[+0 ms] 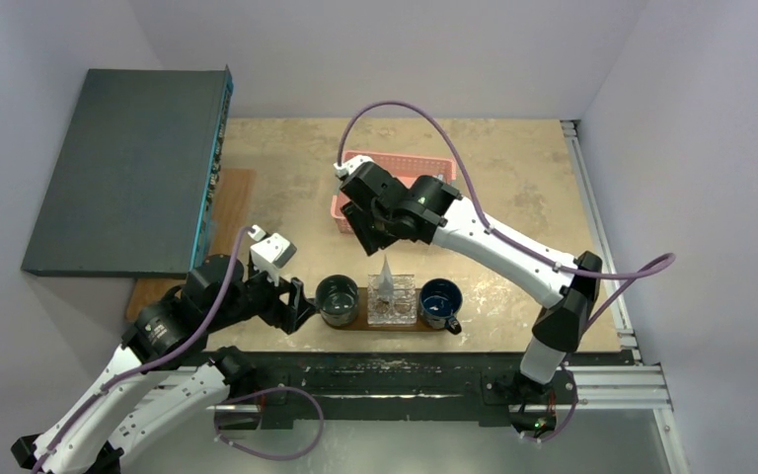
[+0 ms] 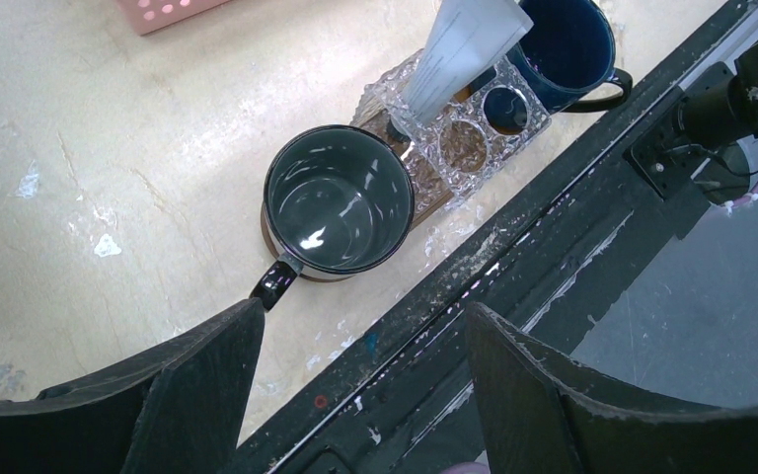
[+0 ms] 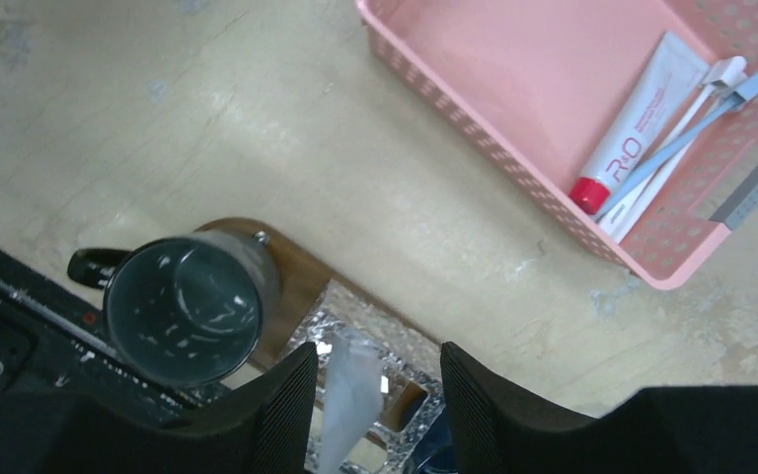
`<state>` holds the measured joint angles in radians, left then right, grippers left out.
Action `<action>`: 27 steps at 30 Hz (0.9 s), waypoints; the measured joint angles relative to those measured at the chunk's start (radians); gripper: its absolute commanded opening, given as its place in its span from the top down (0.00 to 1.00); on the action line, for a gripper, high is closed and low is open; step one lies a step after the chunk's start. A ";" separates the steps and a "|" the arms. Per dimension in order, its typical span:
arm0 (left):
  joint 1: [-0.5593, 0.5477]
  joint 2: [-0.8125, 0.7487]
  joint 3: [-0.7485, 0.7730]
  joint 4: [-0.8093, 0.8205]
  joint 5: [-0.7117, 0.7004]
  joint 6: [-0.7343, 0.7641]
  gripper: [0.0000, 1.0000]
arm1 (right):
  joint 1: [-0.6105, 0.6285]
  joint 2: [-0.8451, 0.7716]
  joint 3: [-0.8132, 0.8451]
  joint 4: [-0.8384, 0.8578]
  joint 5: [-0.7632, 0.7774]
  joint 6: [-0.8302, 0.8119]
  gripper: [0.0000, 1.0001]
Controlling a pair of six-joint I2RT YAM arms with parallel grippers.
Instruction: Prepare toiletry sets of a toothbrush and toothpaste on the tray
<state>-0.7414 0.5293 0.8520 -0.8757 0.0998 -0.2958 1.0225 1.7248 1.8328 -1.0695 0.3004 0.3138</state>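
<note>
A pale toothpaste tube (image 3: pixel 347 405) stands tilted in a clear glass holder (image 2: pixel 474 138) on the dark brown tray (image 3: pixel 296 272). My right gripper (image 3: pixel 377 360) hangs above it, open, its fingers clear of the tube's top. A second toothpaste tube (image 3: pixel 637 123), red-capped, lies in the pink basket (image 3: pixel 454 99) beside a pale blue toothbrush (image 3: pixel 696 133) and a white one. My left gripper (image 2: pixel 363 326) is open and empty, just left of the dark mug (image 2: pixel 338 197) and over the table's near edge.
A blue mug (image 2: pixel 568 44) stands at the tray's right end. The black mounting rail (image 1: pixel 405 370) runs along the near edge. A large grey box (image 1: pixel 123 168) fills the back left, with a wooden board (image 1: pixel 232 197) beside it.
</note>
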 measured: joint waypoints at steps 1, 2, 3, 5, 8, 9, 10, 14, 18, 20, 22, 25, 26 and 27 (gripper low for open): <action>0.000 0.000 0.000 0.000 0.000 0.000 0.26 | -0.013 0.000 0.000 0.005 0.003 0.000 0.48; 0.000 0.000 0.000 0.000 0.000 0.000 0.26 | -0.031 0.000 0.000 0.011 0.004 -0.002 0.48; 0.000 0.000 0.000 0.000 0.000 0.000 0.26 | -0.051 0.000 0.000 0.019 0.005 -0.003 0.48; 0.000 0.002 0.000 0.000 0.000 0.000 0.26 | -0.095 0.000 0.000 0.036 0.006 -0.008 0.45; 0.000 0.008 0.000 0.000 0.000 0.000 0.26 | -0.158 0.000 0.000 0.061 0.007 -0.017 0.43; 0.000 0.009 0.000 0.000 0.000 0.000 0.26 | -0.178 0.001 0.000 0.070 0.008 -0.020 0.43; 0.000 0.011 0.000 0.000 0.000 0.000 0.26 | -0.195 0.002 0.000 0.078 0.008 -0.023 0.43; 0.000 0.011 0.000 0.000 0.000 0.000 0.26 | -0.267 0.020 0.000 0.122 0.002 -0.034 0.43; 0.000 0.012 0.000 0.000 -0.001 0.000 0.26 | -0.328 0.076 0.000 0.167 -0.011 -0.039 0.42; 0.000 0.014 0.000 0.000 -0.002 0.000 0.26 | -0.353 0.116 0.000 0.186 -0.023 -0.042 0.42; 0.000 0.018 0.000 0.000 -0.002 0.000 0.26 | -0.375 0.155 0.000 0.203 -0.031 -0.042 0.42; 0.000 0.024 0.000 0.000 -0.004 0.000 0.26 | -0.401 0.200 -0.007 0.227 -0.033 -0.041 0.42; 0.000 0.025 0.000 0.000 -0.004 0.000 0.26 | -0.409 0.213 -0.010 0.234 -0.034 -0.041 0.42; 0.000 0.026 0.000 0.000 -0.004 0.000 0.26 | -0.417 0.222 -0.013 0.240 -0.035 -0.041 0.42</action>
<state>-0.7414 0.5552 0.8520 -0.8761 0.0956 -0.2958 0.6060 1.9465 1.8194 -0.8299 0.2657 0.2726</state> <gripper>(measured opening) 0.741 0.577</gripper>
